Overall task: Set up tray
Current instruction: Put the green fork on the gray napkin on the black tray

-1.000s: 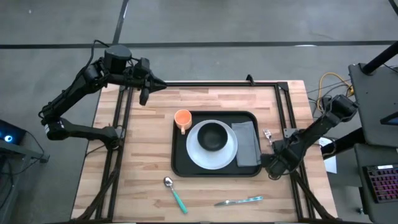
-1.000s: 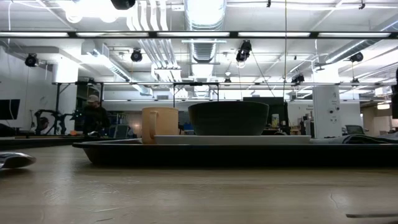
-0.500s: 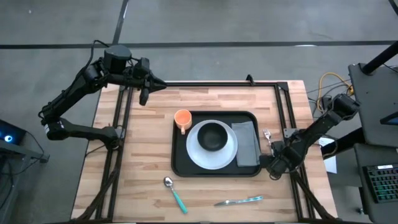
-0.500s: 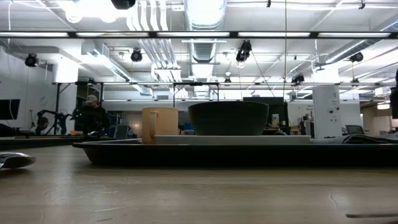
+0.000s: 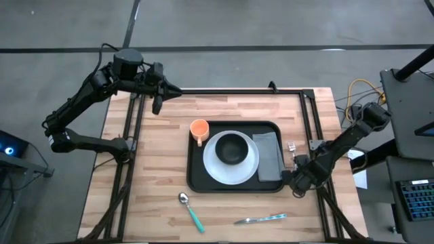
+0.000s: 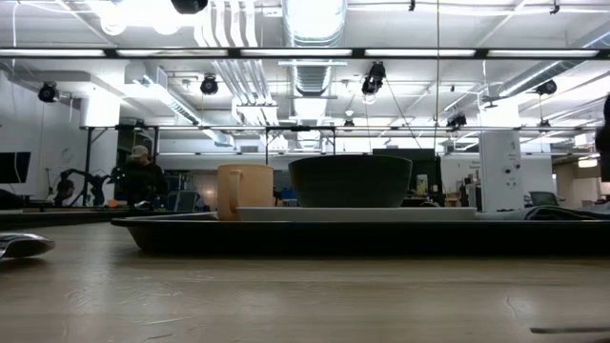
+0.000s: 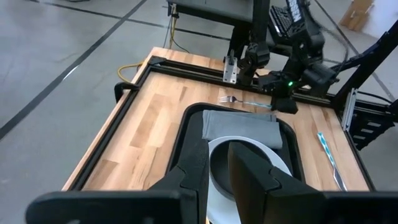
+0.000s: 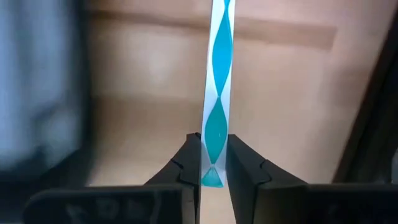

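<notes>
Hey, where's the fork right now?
In the high view the fork lies on the table just off the tray's right edge, beside the grey napkin. The right gripper is shut on its teal handle end.

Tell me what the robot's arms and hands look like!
Both arms are dark, nearly black, made of slim straight pieces joined by chunky round joints. Each ends in a hand, the left hand and the right hand, with two black fingers that taper toward narrow tips. A tiny green light glows on the right arm in the left wrist view.
</notes>
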